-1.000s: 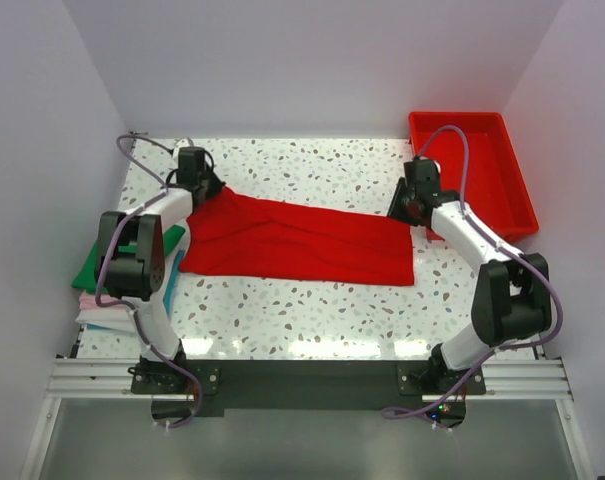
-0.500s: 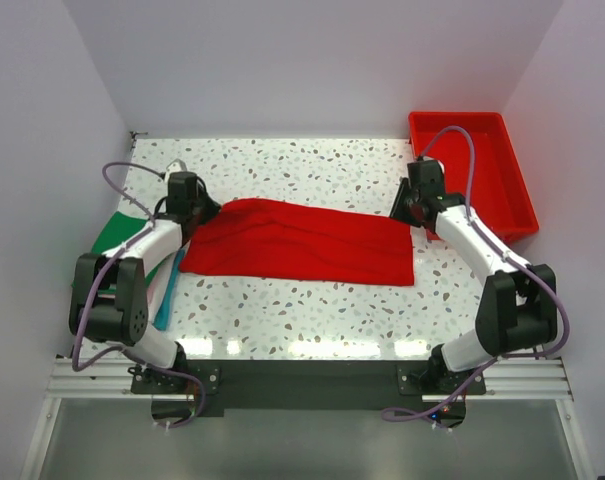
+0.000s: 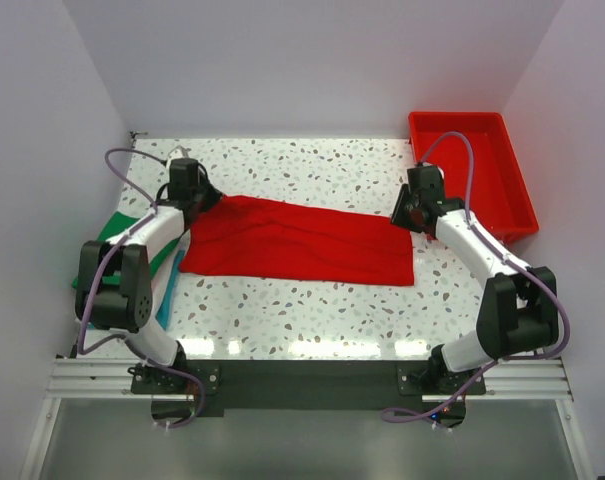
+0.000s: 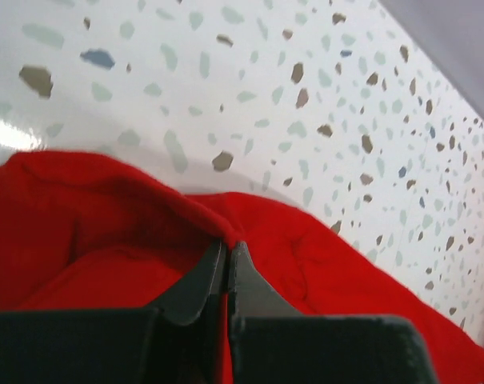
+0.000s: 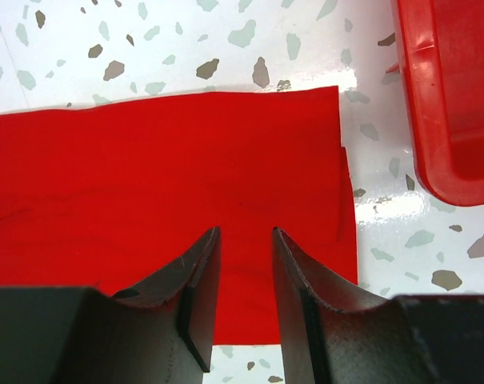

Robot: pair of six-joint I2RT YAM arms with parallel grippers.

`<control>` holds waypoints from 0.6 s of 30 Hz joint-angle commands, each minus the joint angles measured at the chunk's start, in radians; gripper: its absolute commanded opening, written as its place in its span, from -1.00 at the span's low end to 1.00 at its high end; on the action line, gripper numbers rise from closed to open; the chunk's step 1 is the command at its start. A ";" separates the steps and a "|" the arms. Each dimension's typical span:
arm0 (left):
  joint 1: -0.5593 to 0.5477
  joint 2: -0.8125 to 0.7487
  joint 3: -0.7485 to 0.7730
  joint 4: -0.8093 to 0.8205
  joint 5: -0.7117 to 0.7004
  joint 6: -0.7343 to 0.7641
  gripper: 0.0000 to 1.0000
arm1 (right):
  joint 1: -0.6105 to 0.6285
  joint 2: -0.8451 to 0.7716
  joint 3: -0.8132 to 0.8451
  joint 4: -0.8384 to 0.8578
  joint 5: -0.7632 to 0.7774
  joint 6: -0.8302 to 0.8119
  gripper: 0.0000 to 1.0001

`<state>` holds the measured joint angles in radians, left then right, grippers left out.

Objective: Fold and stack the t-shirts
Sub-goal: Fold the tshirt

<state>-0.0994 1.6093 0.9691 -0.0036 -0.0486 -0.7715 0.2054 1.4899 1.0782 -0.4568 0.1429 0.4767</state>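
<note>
Red t-shirt (image 3: 297, 243) in a long band across the counter (image 3: 312, 300). Far left corner pinched tight in the left hand (image 4: 226, 244); right hand (image 5: 244, 234) parted partway over the right end, gripping nothing. Best lifted low and carried across evenly — edges matched, no dragging.

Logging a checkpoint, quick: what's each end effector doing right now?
Left end effector: closed, pinching the red shirt.
Right end effector: open, holding nothing, above the same shirt.

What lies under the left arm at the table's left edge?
A green t-shirt and a teal strip show beside the left arm; the arm covers the rest of them.
</note>
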 commanded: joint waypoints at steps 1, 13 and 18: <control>0.027 0.075 0.143 0.013 -0.017 0.026 -1.00 | -0.001 -0.020 0.008 0.012 0.004 -0.018 -0.28; 0.020 0.138 0.209 -0.050 -0.066 0.021 0.01 | -0.001 0.000 0.026 0.021 -0.005 -0.016 -0.28; -0.042 0.167 0.230 -0.157 -0.200 -0.070 -0.10 | -0.001 0.001 0.026 0.029 -0.012 -0.010 -0.28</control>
<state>-0.1055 1.7821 1.1782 -0.0795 -0.1471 -0.7776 0.2054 1.4921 1.0786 -0.4553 0.1383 0.4702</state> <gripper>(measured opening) 0.462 0.357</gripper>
